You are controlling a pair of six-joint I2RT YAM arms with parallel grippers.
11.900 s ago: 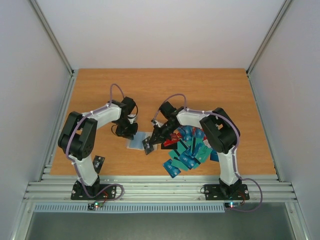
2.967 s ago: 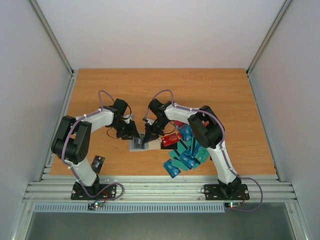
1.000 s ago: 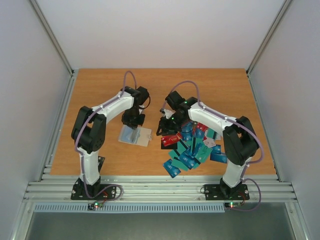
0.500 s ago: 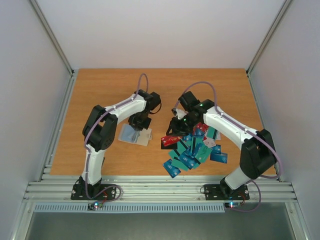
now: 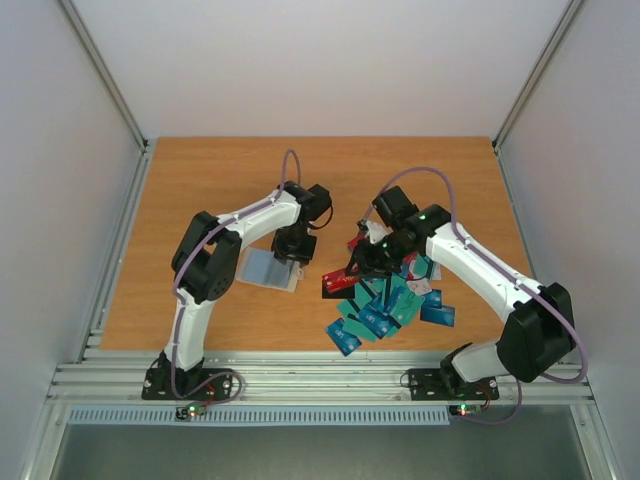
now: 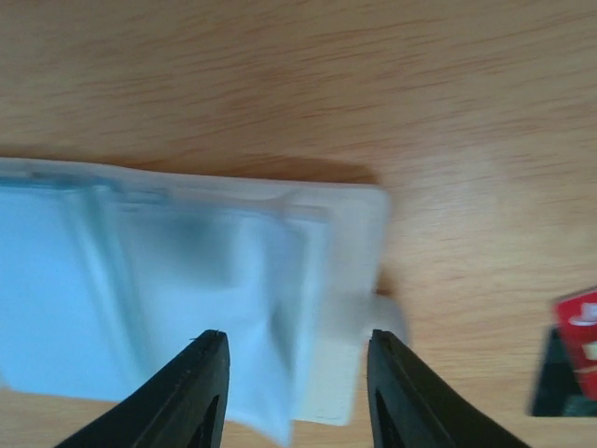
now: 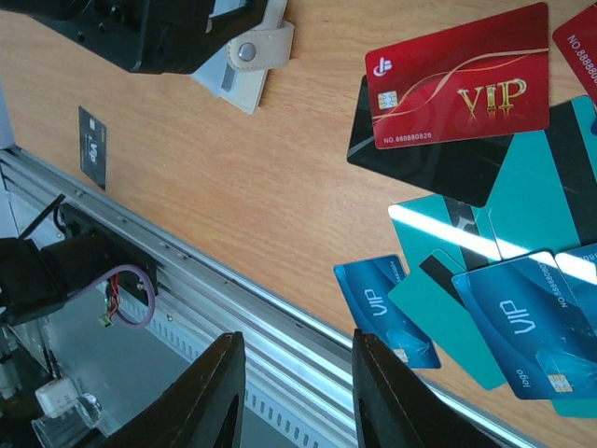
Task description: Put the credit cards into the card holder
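Left gripper (image 5: 296, 252) and right gripper (image 5: 358, 265) both open, holding nothing.
In the top view the cream card holder (image 5: 266, 268) lies flat on the desk (image 5: 200, 180), left of centre and sleeves up, with the left gripper's parted jaws over its right end. The credit cards (image 5: 385, 300) are heaped right of centre, and the right gripper hangs above the heap's upper-left edge, near a red card (image 7: 457, 89).

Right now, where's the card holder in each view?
Top external: card holder just left of centre.
Left wrist: card holder fills left and centre.
Right wrist: card holder in the top-left corner, partly hidden.
Landmark: red VIP card beside its clasp end.
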